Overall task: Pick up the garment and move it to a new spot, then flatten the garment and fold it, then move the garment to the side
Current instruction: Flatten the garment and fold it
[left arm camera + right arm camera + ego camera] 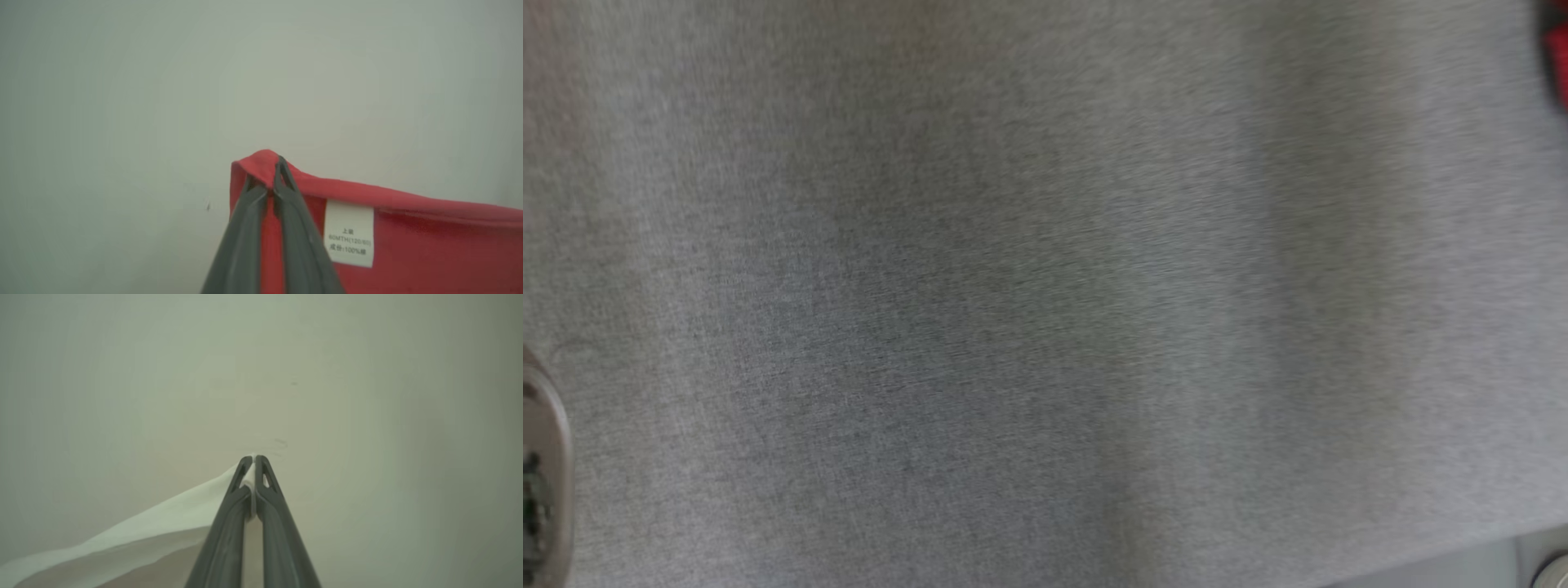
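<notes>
1. In the left wrist view, pinched shut by the left fingers [277, 179]: a folded corner of the red garment [429, 245], both dark tips pressed against the fold.
2. Stretching from that grip toward the right edge of that view: the garment's hemmed edge, fairly taut, with the rest spreading below it in the picture.
3. Sewn just beneath that edge, near the fingers: a white label [349, 233] with 3 short printed lines, too soft to read in full.
4. Behind the garment: a plain pale surface [122, 102], blurred.
5. In the right wrist view, closed tight on a thin edge of white cloth [135, 535]: the right fingers [258, 462], no gap at the tips.
6. Running from that pinch down to the lower left corner: the white cloth in loose folds; unclear whether part of the same garment.
7. In the head view, all blurred: the grey woven desk [1045, 294], a sliver of red [1558, 57] at the top right edge, a pale rounded part [543, 482] at the lower left edge.
</notes>
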Controlling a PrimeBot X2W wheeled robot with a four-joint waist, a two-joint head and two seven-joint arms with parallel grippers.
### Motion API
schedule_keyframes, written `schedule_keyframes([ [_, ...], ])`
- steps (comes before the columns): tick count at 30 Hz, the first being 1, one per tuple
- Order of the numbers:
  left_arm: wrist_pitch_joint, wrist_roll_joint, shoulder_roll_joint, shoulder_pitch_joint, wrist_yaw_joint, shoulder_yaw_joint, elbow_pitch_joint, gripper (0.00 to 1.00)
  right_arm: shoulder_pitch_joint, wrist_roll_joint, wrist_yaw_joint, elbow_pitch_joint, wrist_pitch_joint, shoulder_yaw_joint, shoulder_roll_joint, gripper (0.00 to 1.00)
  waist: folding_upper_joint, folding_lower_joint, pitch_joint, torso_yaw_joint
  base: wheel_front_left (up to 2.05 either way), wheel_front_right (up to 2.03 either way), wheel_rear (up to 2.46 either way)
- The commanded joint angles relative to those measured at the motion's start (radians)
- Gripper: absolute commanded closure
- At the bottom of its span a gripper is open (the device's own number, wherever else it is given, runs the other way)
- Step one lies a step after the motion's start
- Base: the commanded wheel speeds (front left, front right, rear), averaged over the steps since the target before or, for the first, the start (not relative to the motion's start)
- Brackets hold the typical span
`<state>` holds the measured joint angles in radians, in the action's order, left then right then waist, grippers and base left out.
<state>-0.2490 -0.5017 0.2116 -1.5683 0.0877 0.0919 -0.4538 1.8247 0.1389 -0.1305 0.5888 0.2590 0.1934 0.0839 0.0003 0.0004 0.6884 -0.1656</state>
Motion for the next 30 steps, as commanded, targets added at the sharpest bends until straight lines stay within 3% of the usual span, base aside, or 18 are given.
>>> schedule_keyframes([
  [1, -0.008, -0.001, -0.003, 0.03, 0.006, 0.002, -0.015, 1.0, -0.023, -0.018, 0.0, 0.009, 0.005, -0.019, 0.014, 1.0, -0.0003, -0.0004, 0.08, 0.05, 0.0, 0.0, 0.0],
  [8, -0.016, -0.014, -0.027, 0.189, 0.036, -0.02, -0.083, 1.0, -0.179, 0.014, 0.0, 0.058, 0.006, -0.211, 0.064, 1.0, -0.0003, -0.0004, 0.052, 0.077, 0.0, 0.0, 0.0],
  [15, -0.016, -0.069, -0.011, 0.418, 0.042, -0.101, -0.093, 1.0, -0.424, 0.155, 0.0, 0.033, -0.032, -0.401, 0.151, 1.0, -0.0003, -0.0004, -0.116, 0.082, 0.0, 0.0, 0.0],
  [19, -0.016, -0.12, 0.002, 0.57, 0.041, -0.142, -0.094, 1.0, -0.592, 0.227, 0.0, 0.0, -0.164, -0.483, 0.198, 1.0, -0.0003, -0.0004, -0.247, 0.077, 0.0, 0.0, 0.0],
  [24, 0.0, -0.166, 0.016, 0.748, 0.042, -0.202, -0.115, 1.0, -0.8, 0.313, 0.0, -0.103, -0.429, -0.546, 0.273, 1.0, -0.0003, -0.0004, -0.385, 0.072, 0.0, 0.0, 0.0],
  [26, 0.003, -0.177, 0.012, 0.784, 0.042, -0.214, -0.12, 1.0, -0.846, 0.319, 0.0, -0.129, -0.468, -0.542, 0.288, 1.0, -0.0003, -0.0004, -0.411, 0.072, 0.0, 0.0, 0.0],
  [30, 0.01, -0.217, -0.003, 0.96, 0.042, -0.243, -0.132, 1.0, -1.076, 0.29, 0.0, -0.262, -0.68, -0.473, 0.316, 1.0, -0.0003, -0.0004, -0.513, 0.065, 0.0, 0.0, 0.0],
])
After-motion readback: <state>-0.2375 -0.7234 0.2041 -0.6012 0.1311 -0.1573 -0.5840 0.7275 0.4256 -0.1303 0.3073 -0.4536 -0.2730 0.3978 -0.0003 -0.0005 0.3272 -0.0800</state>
